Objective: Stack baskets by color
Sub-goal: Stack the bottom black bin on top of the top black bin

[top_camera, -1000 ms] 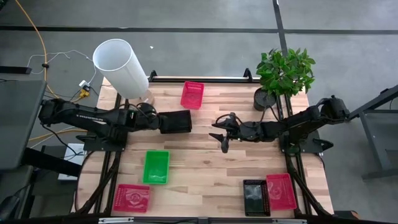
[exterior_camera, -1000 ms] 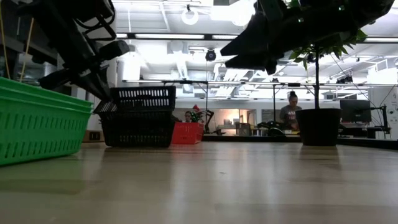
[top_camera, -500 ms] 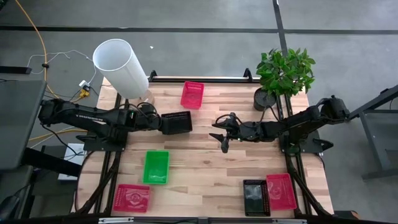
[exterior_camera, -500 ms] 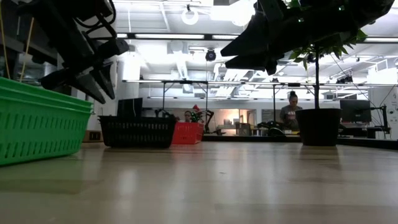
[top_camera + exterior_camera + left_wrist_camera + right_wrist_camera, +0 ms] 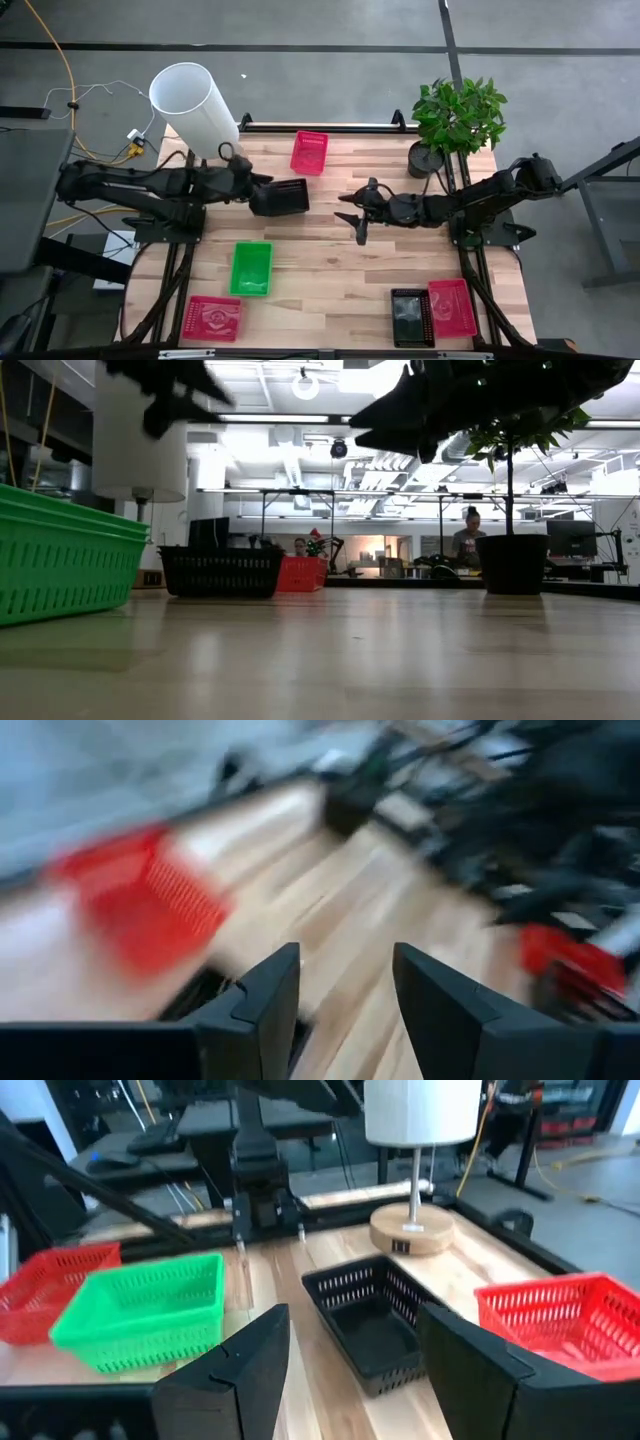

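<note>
High view: left pincer [image 5: 250,187] sits just beside the left end of the black basket [image 5: 285,197], which lies flat on the worktop [image 5: 330,270] left of centre; fingers apart, nothing held, as the left wrist view shows with its two dark fingers [image 5: 268,995] parted over bare wood. Whether the pincer touches the basket cannot be told. Right pincer [image 5: 355,215] hovers near mid-worktop, well apart from the black basket, fingers wide apart and empty; right wrist view looks past them at that black basket [image 5: 370,1320], a green basket [image 5: 145,1310] and red ones on either side. Green basket [image 5: 251,268] lies on the near-left part of the worktop, with a red basket [image 5: 212,318] near it at the front-left corner. Another red basket [image 5: 309,152] lies at the far edge, near the middle. At the front right a red basket [image 5: 450,307] lies touching or just beside a second black basket [image 5: 409,317]. White cylinder [image 5: 193,108] stands at the far-left corner, tilted in this view; potted plant [image 5: 455,120] at the far-right corner. Low view: green basket [image 5: 60,555] big at the left, black basket [image 5: 220,572] flat on the wood behind it with a red one [image 5: 300,574] just beside, plant pot [image 5: 511,564] to the right, a person [image 5: 468,540] in the room beyond. Left wrist view is blurred; a red basket [image 5: 140,900] shows ahead.
</note>
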`<action>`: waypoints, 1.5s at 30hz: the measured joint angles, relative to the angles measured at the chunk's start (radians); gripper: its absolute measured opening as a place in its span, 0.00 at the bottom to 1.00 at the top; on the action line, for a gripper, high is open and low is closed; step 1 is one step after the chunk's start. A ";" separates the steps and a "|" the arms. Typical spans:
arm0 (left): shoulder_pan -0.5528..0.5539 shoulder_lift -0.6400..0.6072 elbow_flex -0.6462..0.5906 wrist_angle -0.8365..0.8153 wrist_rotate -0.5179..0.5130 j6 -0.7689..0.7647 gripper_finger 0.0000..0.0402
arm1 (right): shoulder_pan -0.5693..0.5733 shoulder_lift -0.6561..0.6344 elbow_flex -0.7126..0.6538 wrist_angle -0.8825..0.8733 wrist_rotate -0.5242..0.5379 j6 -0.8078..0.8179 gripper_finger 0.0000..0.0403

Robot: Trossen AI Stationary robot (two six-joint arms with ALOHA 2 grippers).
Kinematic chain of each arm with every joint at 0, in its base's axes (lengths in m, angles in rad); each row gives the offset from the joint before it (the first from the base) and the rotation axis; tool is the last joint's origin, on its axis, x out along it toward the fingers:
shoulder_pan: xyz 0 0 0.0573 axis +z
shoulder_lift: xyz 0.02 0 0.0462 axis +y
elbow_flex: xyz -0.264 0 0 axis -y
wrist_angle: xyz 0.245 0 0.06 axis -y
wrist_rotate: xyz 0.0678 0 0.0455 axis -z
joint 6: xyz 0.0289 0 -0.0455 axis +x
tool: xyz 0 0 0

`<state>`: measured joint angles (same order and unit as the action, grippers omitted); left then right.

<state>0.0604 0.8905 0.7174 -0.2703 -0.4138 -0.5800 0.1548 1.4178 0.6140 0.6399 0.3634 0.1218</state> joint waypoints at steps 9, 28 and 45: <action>-0.160 -0.013 0.000 0.412 -0.060 0.572 0.36 | 0.000 0.000 0.000 0.039 -0.004 -0.008 0.52; -0.256 -0.374 -0.398 0.626 -0.066 0.635 0.36 | 0.003 0.000 0.000 0.038 -0.005 -0.007 0.52; -0.256 -0.390 -0.402 0.623 -0.065 0.663 0.36 | 0.003 0.000 0.000 0.036 -0.012 -0.007 0.52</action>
<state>-0.1955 0.5005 0.3157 0.3527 -0.4789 0.0828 0.1577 1.4178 0.6140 0.6762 0.3512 0.1150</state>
